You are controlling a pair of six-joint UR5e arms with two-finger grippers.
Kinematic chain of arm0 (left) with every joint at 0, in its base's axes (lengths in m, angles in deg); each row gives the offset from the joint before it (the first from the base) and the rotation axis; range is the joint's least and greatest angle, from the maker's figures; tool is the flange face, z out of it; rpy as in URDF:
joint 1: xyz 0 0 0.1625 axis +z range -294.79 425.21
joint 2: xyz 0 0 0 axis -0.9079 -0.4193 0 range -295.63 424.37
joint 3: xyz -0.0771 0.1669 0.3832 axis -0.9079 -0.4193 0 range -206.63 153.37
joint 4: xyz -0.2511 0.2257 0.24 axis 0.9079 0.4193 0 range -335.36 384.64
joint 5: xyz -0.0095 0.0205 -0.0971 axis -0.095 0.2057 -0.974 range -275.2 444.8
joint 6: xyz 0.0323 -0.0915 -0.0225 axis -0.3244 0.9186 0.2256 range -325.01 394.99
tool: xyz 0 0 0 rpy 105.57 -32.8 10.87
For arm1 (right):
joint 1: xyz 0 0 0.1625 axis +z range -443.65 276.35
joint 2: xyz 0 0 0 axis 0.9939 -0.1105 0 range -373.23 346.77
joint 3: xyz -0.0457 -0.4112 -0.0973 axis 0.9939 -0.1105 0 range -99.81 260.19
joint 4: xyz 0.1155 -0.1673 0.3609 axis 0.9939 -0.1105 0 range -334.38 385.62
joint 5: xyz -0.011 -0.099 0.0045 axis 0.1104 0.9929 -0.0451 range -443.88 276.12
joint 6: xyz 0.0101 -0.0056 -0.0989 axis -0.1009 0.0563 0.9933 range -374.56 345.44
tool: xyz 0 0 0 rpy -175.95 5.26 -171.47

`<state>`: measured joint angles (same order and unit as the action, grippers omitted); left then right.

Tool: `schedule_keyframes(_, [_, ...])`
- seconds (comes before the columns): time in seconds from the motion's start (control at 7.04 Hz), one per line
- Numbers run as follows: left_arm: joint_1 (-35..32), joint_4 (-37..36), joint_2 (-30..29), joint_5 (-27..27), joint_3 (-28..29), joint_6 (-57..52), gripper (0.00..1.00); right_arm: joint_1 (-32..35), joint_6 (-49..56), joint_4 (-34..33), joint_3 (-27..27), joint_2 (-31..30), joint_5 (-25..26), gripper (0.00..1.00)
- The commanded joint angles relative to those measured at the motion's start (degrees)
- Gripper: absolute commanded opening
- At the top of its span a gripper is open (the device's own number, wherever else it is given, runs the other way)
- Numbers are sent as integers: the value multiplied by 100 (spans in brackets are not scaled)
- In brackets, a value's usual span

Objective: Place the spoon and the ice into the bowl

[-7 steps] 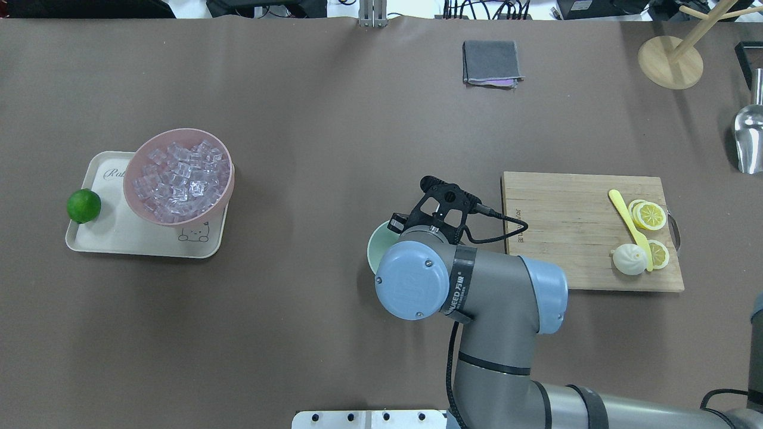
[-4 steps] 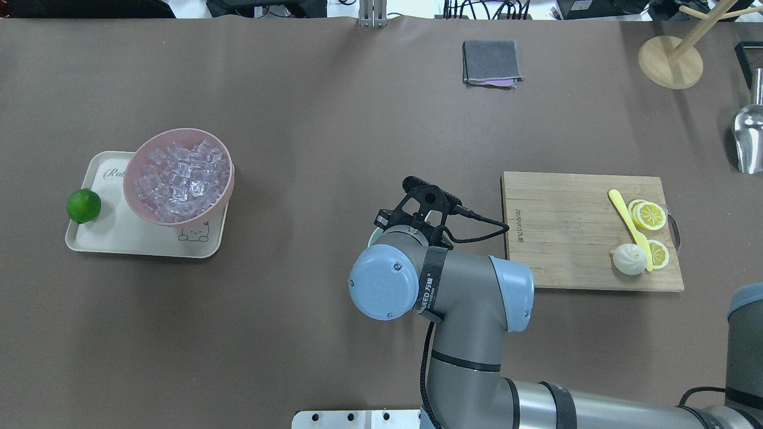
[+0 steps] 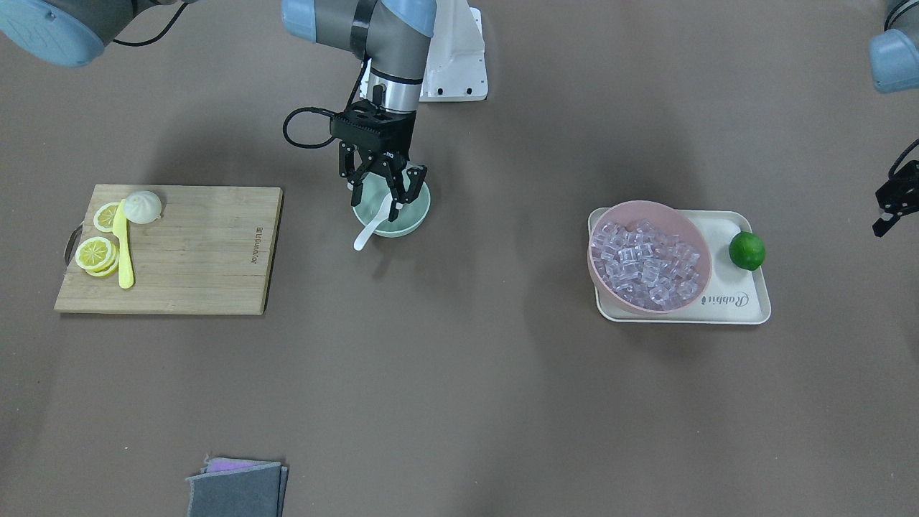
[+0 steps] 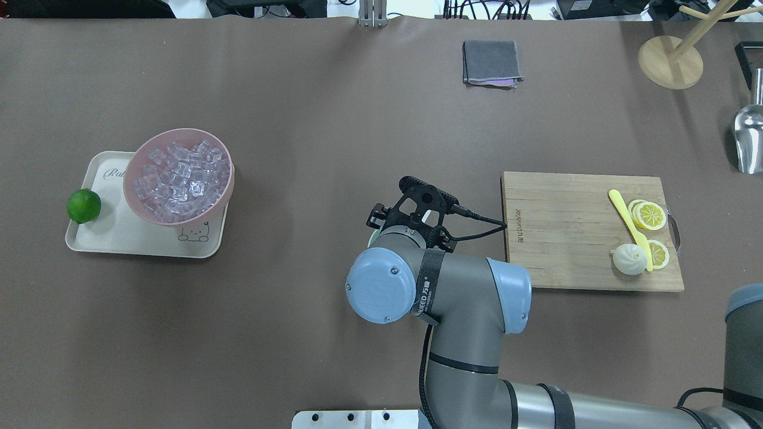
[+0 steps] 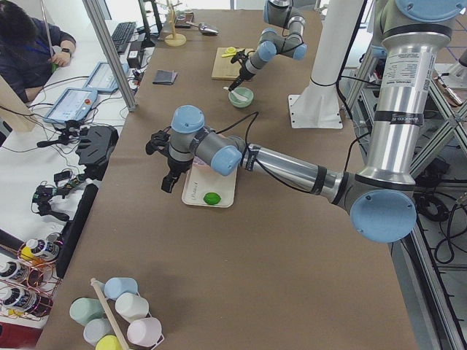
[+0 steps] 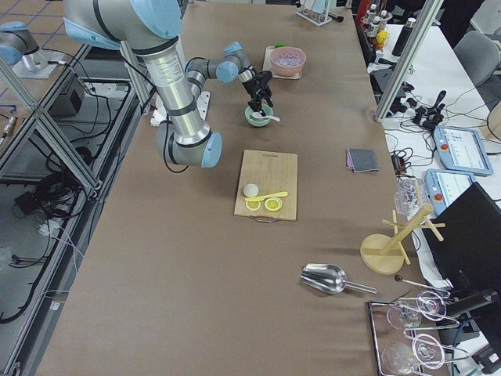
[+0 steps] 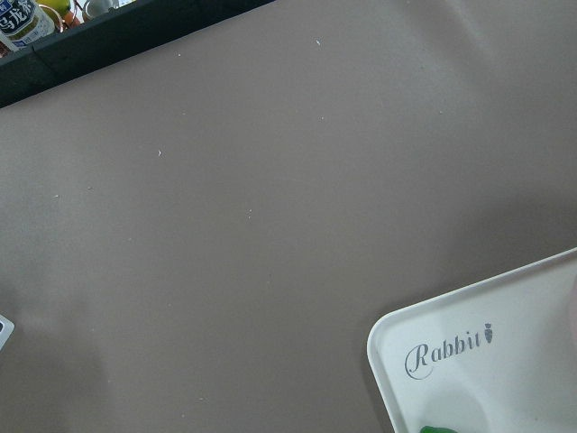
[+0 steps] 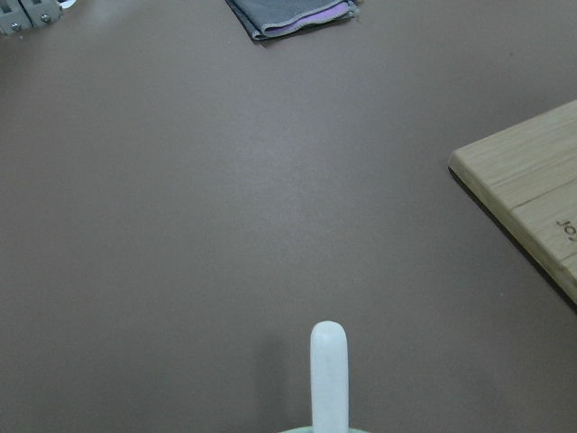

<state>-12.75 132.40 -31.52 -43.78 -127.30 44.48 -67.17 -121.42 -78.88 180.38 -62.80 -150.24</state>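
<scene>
The mint-green bowl (image 3: pixel 409 219) stands on the table near the cutting board. The white spoon (image 3: pixel 367 234) lies in it, scoop inside, handle sticking out over the front rim. In the right wrist view the handle (image 8: pixel 329 374) points away from the camera. My right gripper (image 3: pixel 385 197) hangs just over the bowl, jaws spread apart, not gripping the spoon. The ice (image 3: pixel 646 264) fills the pink bowl (image 4: pixel 137 196). My left gripper (image 3: pixel 892 203) is at the view's edge beyond the tray; it is open. In the overhead view my right arm hides nearly all of the green bowl (image 4: pixel 372 238).
The pink bowl sits on a cream tray (image 3: pixel 747 307) with a green lime (image 3: pixel 747 250). A wooden cutting board (image 3: pixel 208 251) holds lemon slices, a yellow knife (image 3: pixel 123 251) and a white bun. A grey cloth (image 4: pixel 490 62) lies at the far edge.
My right arm has swung to the left in the overhead view, and the wrist now covers nearly all of the green bowl. Nothing else has moved.
</scene>
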Motion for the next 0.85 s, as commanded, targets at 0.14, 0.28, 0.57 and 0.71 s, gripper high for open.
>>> schedule_keyframes(0.14, [9, -26, -9, 0, 3, -9, 98, 493, 1179, 78, 299, -35, -288, 100])
schedule_keyframes(0.28, [0, -70, -9, 0, 3, -9, 98, 862, 1760, 105, 300, -52, -778, 100])
schedule_keyframes(0.57, [-44, -523, -35, -87, -6, -70, 98, 1661, 3147, 158, 300, -201, -1683, 100])
schedule_keyframes(0.71, [-192, -1084, -70, -375, -14, -288, 98, 1978, 3729, 680, 300, -454, -2105, 100])
